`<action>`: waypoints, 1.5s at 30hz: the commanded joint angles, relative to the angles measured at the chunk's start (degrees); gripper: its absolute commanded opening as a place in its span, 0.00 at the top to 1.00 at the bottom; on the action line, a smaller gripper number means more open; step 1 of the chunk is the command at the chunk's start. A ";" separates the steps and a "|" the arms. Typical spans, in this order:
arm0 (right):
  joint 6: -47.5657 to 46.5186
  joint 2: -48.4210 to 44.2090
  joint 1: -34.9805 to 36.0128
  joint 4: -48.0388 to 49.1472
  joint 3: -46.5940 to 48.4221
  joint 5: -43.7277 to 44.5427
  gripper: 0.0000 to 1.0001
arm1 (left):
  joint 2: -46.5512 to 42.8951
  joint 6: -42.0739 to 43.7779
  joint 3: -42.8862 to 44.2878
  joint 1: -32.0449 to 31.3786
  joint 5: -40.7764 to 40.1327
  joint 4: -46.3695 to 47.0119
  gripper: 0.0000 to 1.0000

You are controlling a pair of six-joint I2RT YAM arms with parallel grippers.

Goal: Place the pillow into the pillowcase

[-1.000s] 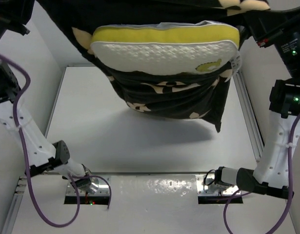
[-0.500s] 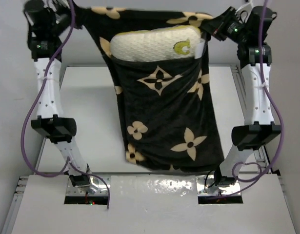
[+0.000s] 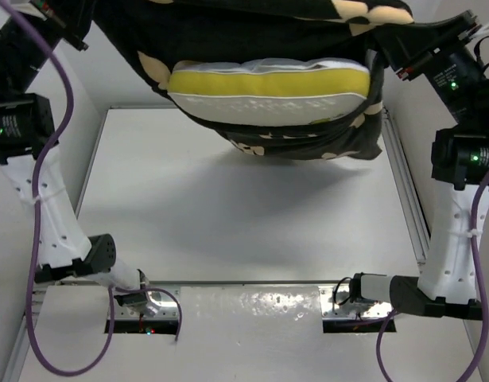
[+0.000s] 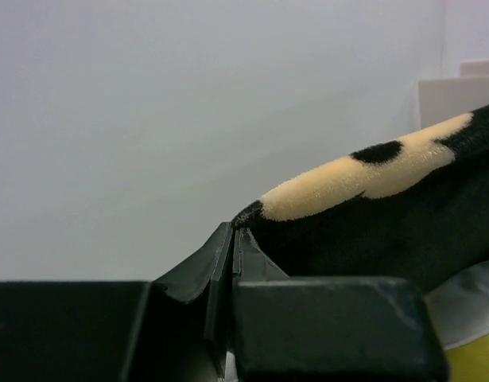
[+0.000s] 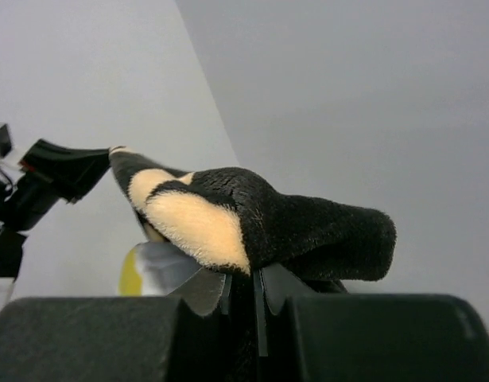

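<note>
Both arms hold the black pillowcase [image 3: 252, 28] with tan flowers high above the table, stretched between them. The cream-white pillow [image 3: 268, 91] with its yellow band sits in the sagging case, its long side showing below the upper fabric. My left gripper [image 3: 89, 16] is shut on the case's left corner; the left wrist view shows the jaws [image 4: 238, 229] pressed together on the fabric edge [image 4: 371, 199]. My right gripper [image 3: 391, 49] is shut on the right corner, a fold of pillowcase [image 5: 292, 223] pinched at its tips [image 5: 246, 274]. A bit of pillow [image 5: 153, 267] shows behind.
The white table [image 3: 228, 215] lies below with a metal rail [image 3: 407, 199] along its right side. Grey walls close in on the left and right. Both arm bases and purple cables [image 3: 45, 199] are at the near edge.
Half a second ago the case hung straight down to the table with the pillow poking out on top. Both arms have since swung it up, and the case bunches under the pillow.
</note>
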 commanded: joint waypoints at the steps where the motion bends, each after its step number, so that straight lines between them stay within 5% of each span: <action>1: -2.06 4.32 -1.52 -1.89 -1.09 3.36 0.90 | 1.84 -2.91 -3.41 2.05 0.11 1.75 1.00; 5: -5.22 0.46 1.38 -1.56 -10.75 5.63 0.87 | 0.08 -8.10 -6.49 1.88 5.23 5.71 1.00; 7: -5.93 -0.69 1.39 -4.00 -12.35 7.73 1.00 | 0.69 -11.60 -3.60 1.88 6.20 7.11 1.00; 9: -4.97 -0.95 1.39 -5.25 -10.78 7.31 1.00 | 1.49 -14.68 -0.61 2.23 6.47 9.65 1.00; 15: -3.91 -7.45 3.15 8.62 -13.66 4.41 1.00 | 2.45 -15.86 0.38 4.78 6.03 11.96 1.00; 17: -5.91 -7.03 1.92 5.93 -12.54 6.24 1.00 | 2.63 -14.19 -4.00 4.17 4.72 11.69 1.00; 20: -7.34 1.13 -2.02 -14.23 -3.33 9.50 1.00 | 5.43 -8.39 -5.27 3.28 0.32 4.78 1.00; 22: -2.45 5.09 -3.70 -15.27 2.12 5.40 1.00 | 7.80 -6.53 -2.91 4.76 -1.70 1.51 1.00; 24: -0.40 3.54 -2.84 -6.34 -1.16 -0.86 1.00 | 7.64 -10.03 -2.36 7.14 3.70 1.22 1.00; 27: -2.85 -2.26 -0.72 -1.82 -7.32 3.60 1.00 | 0.73 -10.66 -7.18 8.91 5.50 7.89 1.00; 32: -10.14 0.45 -1.34 -18.15 -9.79 4.94 1.00 | 0.43 -11.71 -9.30 5.22 7.52 7.56 1.00; 41: -10.59 -6.14 1.83 -7.56 -28.33 2.74 0.89 | -1.68 -14.44 -17.65 0.65 12.00 7.03 1.00; 45: -2.19 -6.41 -0.80 1.06 -30.54 -4.36 0.57 | -0.10 -13.83 -14.15 0.47 9.81 5.63 1.00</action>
